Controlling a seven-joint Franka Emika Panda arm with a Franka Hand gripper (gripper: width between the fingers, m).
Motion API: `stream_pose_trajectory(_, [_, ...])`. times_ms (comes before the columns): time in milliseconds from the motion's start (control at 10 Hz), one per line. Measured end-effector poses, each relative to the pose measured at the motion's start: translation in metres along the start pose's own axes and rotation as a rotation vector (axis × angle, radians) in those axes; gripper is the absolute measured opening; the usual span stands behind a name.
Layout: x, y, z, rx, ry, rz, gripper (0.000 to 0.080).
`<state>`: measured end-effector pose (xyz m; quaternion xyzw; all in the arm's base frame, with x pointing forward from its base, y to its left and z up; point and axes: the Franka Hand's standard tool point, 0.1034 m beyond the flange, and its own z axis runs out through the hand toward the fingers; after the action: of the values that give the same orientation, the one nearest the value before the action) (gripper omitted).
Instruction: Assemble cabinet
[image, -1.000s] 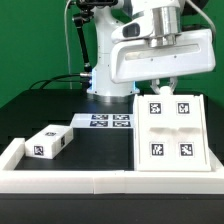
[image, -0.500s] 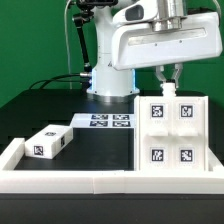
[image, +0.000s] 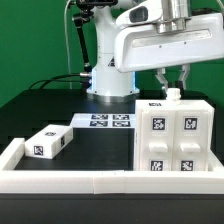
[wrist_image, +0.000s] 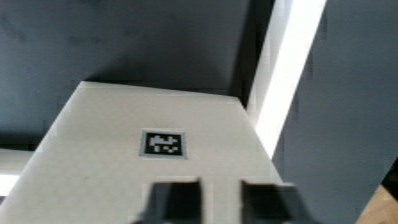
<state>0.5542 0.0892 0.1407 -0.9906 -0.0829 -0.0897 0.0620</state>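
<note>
The white cabinet body stands at the exterior view's right, its face with several marker tags turned toward the camera. My gripper is just above it, shut on a small raised part of its top edge. In the wrist view the cabinet body takes up the lower middle of the frame, with one tag on it. The dark fingertips of my gripper sit on either side of a white strip of it. A smaller white block with tags lies at the exterior view's left, far from the gripper.
The marker board lies flat on the black table in front of the arm's base. A low white border frame runs along the table's near edge and left side.
The gripper has risen, and the cabinet body has tipped up from leaning back to nearly upright. The small block has not moved.
</note>
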Motion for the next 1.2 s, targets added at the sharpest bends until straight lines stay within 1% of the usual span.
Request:
stream_pose_trajectory(200, [-0.002, 0.000, 0.001, 0.000, -0.002, 0.000, 0.0397])
stream_pose_trajectory(300, [-0.016, 0.002, 0.008, -0.006, 0.000, 0.016, 0.0397])
stream_pose_trajectory(400, [-0.041, 0.012, 0.015, -0.013, -0.039, 0.030, 0.0581])
stream_pose_trajectory(500, [-0.061, 0.030, 0.019, -0.024, -0.066, 0.053, 0.0711])
stream_pose_trajectory(600, [-0.072, 0.047, 0.022, -0.031, -0.080, 0.043, 0.0711])
stream_pose_trajectory(700, [-0.078, 0.069, 0.021, -0.037, -0.085, 0.002, 0.0781])
stream_pose_trajectory(900, [-0.084, 0.112, 0.015, -0.053, -0.077, -0.093, 0.0794])
stream_pose_trajectory(1000, [-0.087, 0.129, 0.014, -0.057, -0.075, -0.092, 0.0797])
stream_pose_trajectory(1100, [-0.086, 0.120, 0.015, -0.055, -0.076, -0.042, 0.0797])
stream_pose_trajectory(1200, [-0.086, 0.118, 0.015, -0.054, -0.076, -0.053, 0.0797])
